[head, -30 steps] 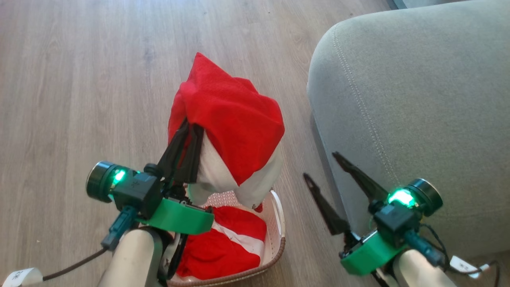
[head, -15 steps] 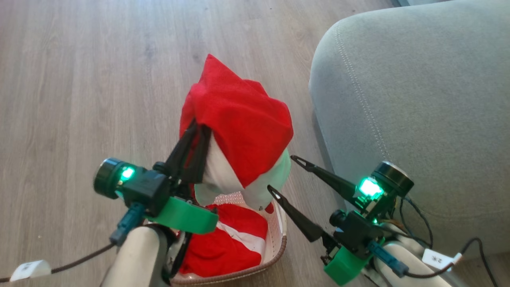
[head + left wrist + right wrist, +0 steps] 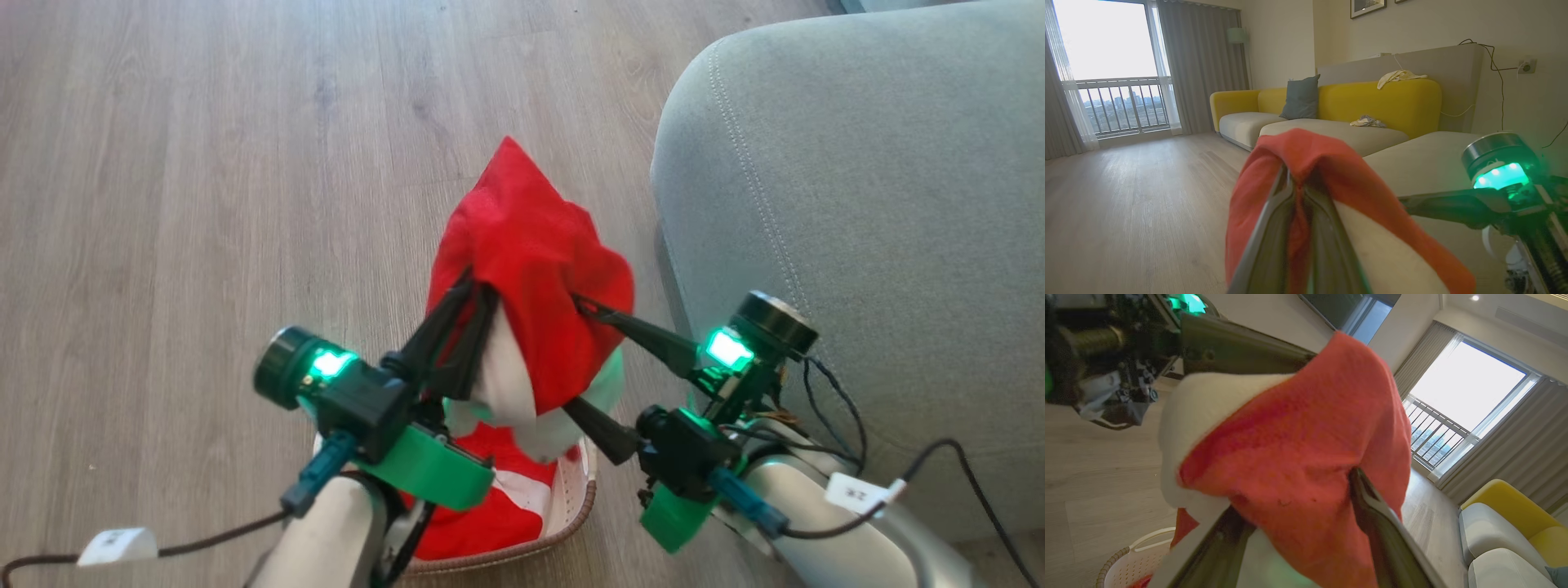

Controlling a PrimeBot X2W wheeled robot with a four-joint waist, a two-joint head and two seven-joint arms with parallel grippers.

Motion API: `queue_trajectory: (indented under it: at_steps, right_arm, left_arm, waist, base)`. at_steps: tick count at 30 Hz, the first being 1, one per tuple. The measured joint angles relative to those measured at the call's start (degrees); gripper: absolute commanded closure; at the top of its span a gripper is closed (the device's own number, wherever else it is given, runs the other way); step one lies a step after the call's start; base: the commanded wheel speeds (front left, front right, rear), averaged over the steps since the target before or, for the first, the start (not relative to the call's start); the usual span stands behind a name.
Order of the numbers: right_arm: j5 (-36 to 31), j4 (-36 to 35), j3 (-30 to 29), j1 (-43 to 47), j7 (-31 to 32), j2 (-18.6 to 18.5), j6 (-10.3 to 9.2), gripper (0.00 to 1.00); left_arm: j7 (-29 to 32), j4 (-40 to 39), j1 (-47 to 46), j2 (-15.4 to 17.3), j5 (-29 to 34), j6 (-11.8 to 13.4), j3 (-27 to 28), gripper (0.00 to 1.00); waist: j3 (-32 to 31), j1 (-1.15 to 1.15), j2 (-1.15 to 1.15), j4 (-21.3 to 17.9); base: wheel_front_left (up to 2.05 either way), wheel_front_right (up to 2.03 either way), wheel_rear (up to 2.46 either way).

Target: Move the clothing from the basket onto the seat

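left gripper [image 3: 479,287] jaws clamped on red garment [image 3: 531,237] above basket [image 3: 581,490], right gripper [image 3: 571,351] jaws wide open around it

Both the left tag [image 3: 114,545] and right tag [image 3: 855,493] bear unreadable marks.

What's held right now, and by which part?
Left hand pinches a bunched red fold of the lifted garment; right hand open astride it, not yet closed.
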Motion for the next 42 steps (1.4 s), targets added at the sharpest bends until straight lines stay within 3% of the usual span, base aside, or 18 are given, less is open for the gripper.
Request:
queue_trajectory:
  at_steps: [6, 13, 14, 15, 28, 29, 30, 31, 42]
  right_arm:
    - [-1.53, 3.53, 0.33, -2.27, 0.00, 2.64, 0.00, 0.00]
    - [-2.16, 5.48, -3.92, -3.36, 0.00, 6.92, 0.00, 0.00]
    - [-2.21, 5.84, -4.54, -3.34, 0.00, 7.40, 0.00, 0.60]
    - [-2.21, 6.20, -5.16, -3.30, 0.00, 7.78, 0.00, 1.00]
    - [0.34, 5.55, -8.48, -1.49, 0.01, 9.87, 0.00, 1.00]
    - [0.46, 5.31, -8.93, -1.25, 0.01, 10.06, 0.00, 1.00]
    - [0.80, 5.00, -9.38, -0.95, 0.02, 10.31, 0.00, 1.00]
    - [0.89, 4.74, -9.91, -0.80, 0.02, 10.55, 0.00, 1.00]
    - [1.35, 0.82, -17.36, -0.44, 0.01, 10.45, 0.00, 1.00]
  left_arm:
    - [0.00, -0.63, -1.18, 0.01, -0.02, -0.08, -2.67, 1.00]
    - [-0.26, -0.69, -1.41, 0.01, -0.09, -0.49, -4.43, 1.00]
    - [-0.26, -0.69, -1.41, 0.01, -0.09, -0.49, -4.45, 1.00]
    - [-0.26, -0.68, -1.41, 0.01, -0.10, -0.49, -4.47, 1.00]
    - [-0.32, -0.67, -1.40, 0.00, -0.68, -0.58, -5.13, 1.00]
    - [-0.32, -0.68, -1.40, 0.00, -0.70, -0.57, -5.12, 0.81]
    - [-0.32, -0.75, -1.39, 0.00, -0.79, -0.56, -5.11, 0.53]
    - [-0.32, -0.76, -1.38, 0.00, -1.21, -0.54, -5.10, 0.00]
    - [-0.32, 1.71, -0.79, 0.00, -0.49, -0.47, -4.20, 0.00]
  waist:
    - [0.32, 0.00, 0.00, 0.49]
    - [0.33, 0.00, 0.00, 1.54]
    - [0.24, 0.00, 0.00, 1.68]
    - [0.13, 0.00, 0.00, 1.82]
    - [-0.53, 0.00, 0.00, 3.34]
    - [-0.55, 0.00, 0.00, 3.36]
    - [-0.60, 0.00, 0.00, 3.37]
    - [-0.64, 0.00, 0.00, 3.37]
    - [-0.44, 0.00, 0.00, 3.19]
  base:
    - [0.00, 0.00, 0.00]
    - [0.00, 0.00, 0.00]
    - [0.00, 0.00, 0.00]
    - [0.00, 0.00, 0.00]
    - [0.00, 0.00, 0.00]
    - [0.00, 0.00, 0.00]
    - [0.00, 0.00, 0.00]
    - [0.00, 0.00, 0.00]
    - [0.00, 0.00, 0.00]
